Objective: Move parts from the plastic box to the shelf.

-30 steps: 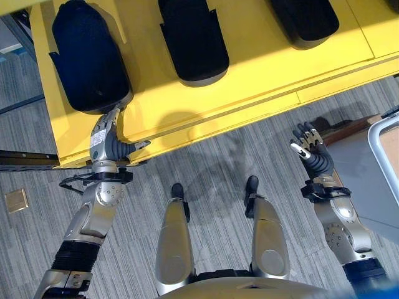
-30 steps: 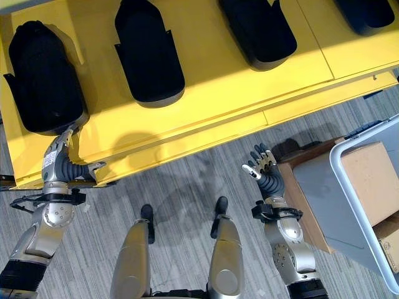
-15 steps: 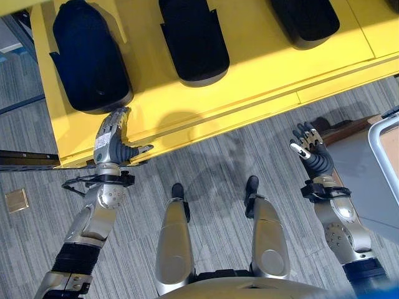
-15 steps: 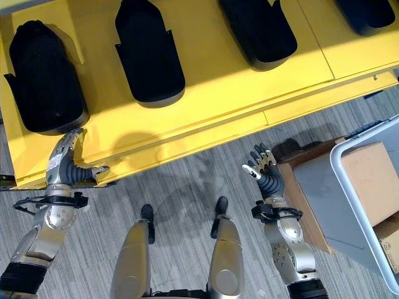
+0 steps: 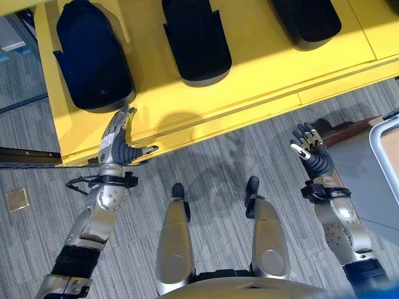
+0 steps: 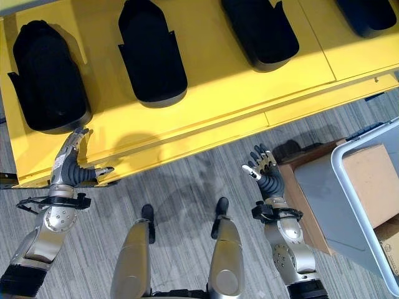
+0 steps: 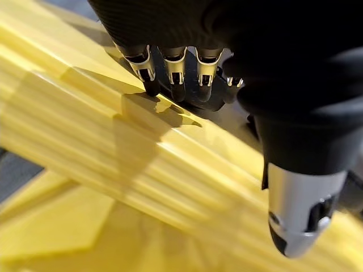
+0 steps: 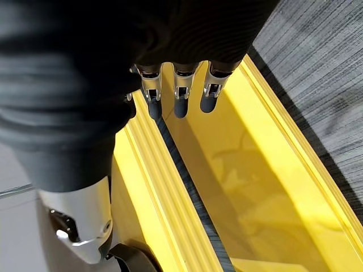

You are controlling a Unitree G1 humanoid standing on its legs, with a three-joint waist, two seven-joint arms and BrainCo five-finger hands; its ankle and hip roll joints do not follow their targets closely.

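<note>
Silver-grey arms; dark ribbed wrists; dark-tipped silver fingers [image 5: 124,118].

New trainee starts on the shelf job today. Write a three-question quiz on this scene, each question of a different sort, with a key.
1. True or false: the left hand is holding a black part.
2. Multiple choice: where is the right hand? A. resting on the yellow shelf; B. raised over the carpet, between the shelf and the plastic box; C. inside the box.
3. Fill in: the box holds brown ______ boxes.

Key:
1. False. Its fingers are straight at the shelf's front edge, just short of the part, and hold nothing.
2. B. It is open and empty.
3. Cardboard.
</note>
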